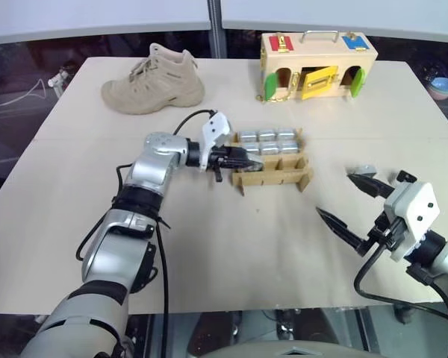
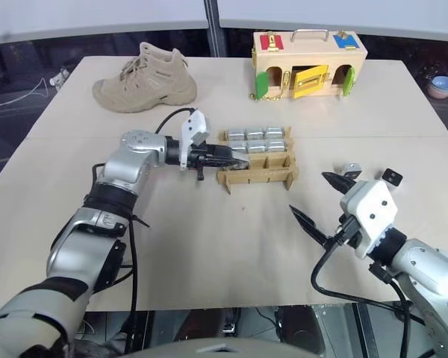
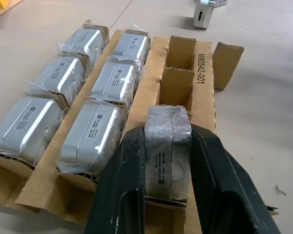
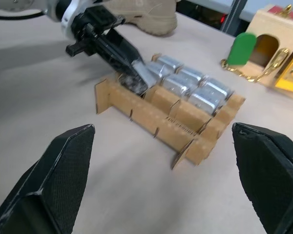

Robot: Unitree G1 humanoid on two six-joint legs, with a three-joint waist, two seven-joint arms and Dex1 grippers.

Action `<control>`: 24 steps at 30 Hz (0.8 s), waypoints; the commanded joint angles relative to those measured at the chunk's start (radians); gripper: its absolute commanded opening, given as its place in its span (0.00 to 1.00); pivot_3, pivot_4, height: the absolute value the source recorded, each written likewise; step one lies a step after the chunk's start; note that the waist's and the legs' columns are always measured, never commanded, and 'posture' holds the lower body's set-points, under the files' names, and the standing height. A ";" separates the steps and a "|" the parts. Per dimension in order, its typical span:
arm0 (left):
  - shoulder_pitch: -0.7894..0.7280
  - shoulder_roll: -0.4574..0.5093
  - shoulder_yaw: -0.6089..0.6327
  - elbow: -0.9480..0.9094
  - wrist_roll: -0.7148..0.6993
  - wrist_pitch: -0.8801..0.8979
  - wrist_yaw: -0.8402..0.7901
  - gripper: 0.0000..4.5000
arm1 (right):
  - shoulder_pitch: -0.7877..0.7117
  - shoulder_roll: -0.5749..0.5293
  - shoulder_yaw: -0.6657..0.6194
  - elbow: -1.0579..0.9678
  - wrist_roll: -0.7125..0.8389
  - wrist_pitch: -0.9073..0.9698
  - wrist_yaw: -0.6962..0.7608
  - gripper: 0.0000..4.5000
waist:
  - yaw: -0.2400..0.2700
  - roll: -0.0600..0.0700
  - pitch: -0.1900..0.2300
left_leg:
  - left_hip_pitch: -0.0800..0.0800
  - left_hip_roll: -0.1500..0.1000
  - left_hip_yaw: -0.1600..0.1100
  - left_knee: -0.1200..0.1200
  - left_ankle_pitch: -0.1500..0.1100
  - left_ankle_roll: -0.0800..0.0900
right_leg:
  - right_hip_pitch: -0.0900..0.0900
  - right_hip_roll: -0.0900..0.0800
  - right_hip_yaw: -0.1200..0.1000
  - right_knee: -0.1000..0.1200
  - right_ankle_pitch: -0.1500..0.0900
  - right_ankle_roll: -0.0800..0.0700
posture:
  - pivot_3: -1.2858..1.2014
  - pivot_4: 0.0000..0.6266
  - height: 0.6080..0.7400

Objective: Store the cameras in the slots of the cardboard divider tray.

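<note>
left gripper [image 3: 168, 161] pinches a camera [image 3: 167, 141] by its sides, fingers closed on it; the camera sits low in the end slot of the tray's [image 1: 272, 179] near row, so the step in hand reads as seating the seventh camera; six wrapped cameras [image 3: 95, 83] already fill the two far rows, three each; two slots [image 3: 178, 68] in the near row are bare; two more cameras lie on the table [image 1: 231, 253] past the tray's right end, just beside the right gripper's far finger; right gripper [image 1: 355, 201] hovers spread wide, holding nothing, well apart from the tray; next move likely calls for the left gripper to let go without dragging the camera back up, then lift clear of the thin cardboard strips; whether the camera has bottomed out cannot be told; shoe [image 1: 153, 82] and wooden box [image 1: 317, 63] sit at the far edge, out of the way
</note>
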 commanded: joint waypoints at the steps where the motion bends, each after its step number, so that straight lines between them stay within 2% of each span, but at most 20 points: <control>1: 0.047 -0.005 0.050 -0.058 -0.024 -0.030 0.037 0.15 | -0.029 -0.010 -0.026 -0.029 0.018 0.015 -0.020 1.00 | 0.000 0.000 0.000 | 0.000 0.000 0.000 0.000 0.000 0.000 | 0.000 0.000 0.000 0.000 0.000 0.000 | 0.52 0.24 1.00; 6: 0.116 -0.045 0.084 -0.100 -0.038 -0.060 0.105 0.15 | -0.048 -0.008 -0.009 -0.025 0.011 0.026 -0.025 1.00 | 0.001 0.000 0.000 | 0.000 0.000 0.000 0.000 0.002 -0.003 | 0.000 -0.001 0.000 0.000 0.000 0.000 | 0.52 0.24 1.00; 14: 0.167 -0.033 0.062 -0.070 0.006 -0.141 0.120 0.15 | -0.033 -0.007 -0.018 -0.014 0.004 0.008 -0.006 1.00 | 0.001 -0.001 -0.001 | 0.000 0.000 0.000 0.000 0.001 -0.003 | 0.000 -0.001 0.000 0.000 0.000 0.000 | 0.52 0.24 1.00; 24: 0.149 -0.075 0.143 -0.059 -0.082 -0.117 0.157 0.15 | -0.020 -0.002 -0.011 -0.014 -0.009 -0.002 -0.003 1.00 | 0.001 -0.001 -0.002 | 0.001 0.000 0.000 0.000 0.000 0.001 | 0.001 -0.001 0.000 0.001 0.000 0.000 | 0.52 0.24 1.00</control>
